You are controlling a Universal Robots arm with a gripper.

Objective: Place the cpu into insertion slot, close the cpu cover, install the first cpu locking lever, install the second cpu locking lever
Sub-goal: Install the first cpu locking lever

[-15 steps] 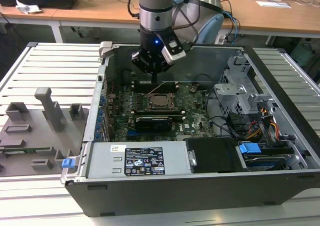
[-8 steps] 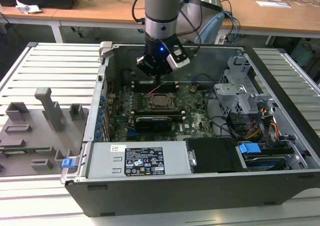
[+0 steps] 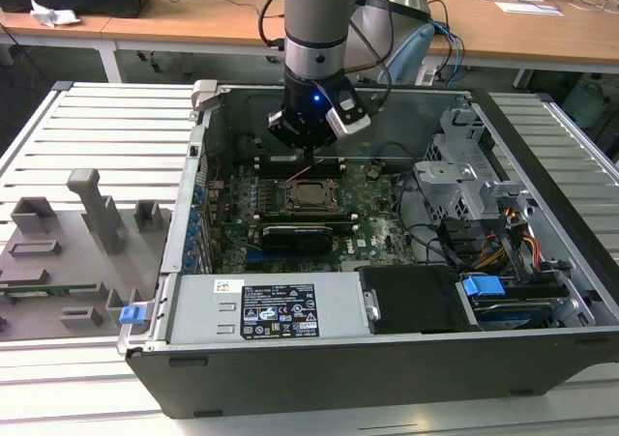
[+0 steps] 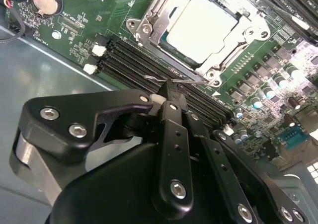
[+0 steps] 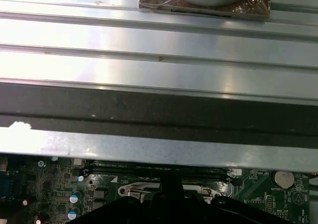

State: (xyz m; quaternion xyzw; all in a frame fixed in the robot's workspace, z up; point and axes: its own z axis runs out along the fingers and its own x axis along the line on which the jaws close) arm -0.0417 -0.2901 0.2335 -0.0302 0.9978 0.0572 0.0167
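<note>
CPU [image 4: 201, 28] sits already in the insertion slot [image 3: 311, 195] on the green motherboard [image 3: 382, 225], inside the open computer case [image 3: 542, 344]. In the second wrist view the cpu cover [image 4: 149, 18] lies flat around the chip (its window shows the silvery top). The gripper [image 4: 169, 92] hangs just beside the socket, fingers pressed together on a thin wire locking lever [image 4: 164, 78] at the socket's edge, next to the black memory slots [image 4: 130, 60].
</note>
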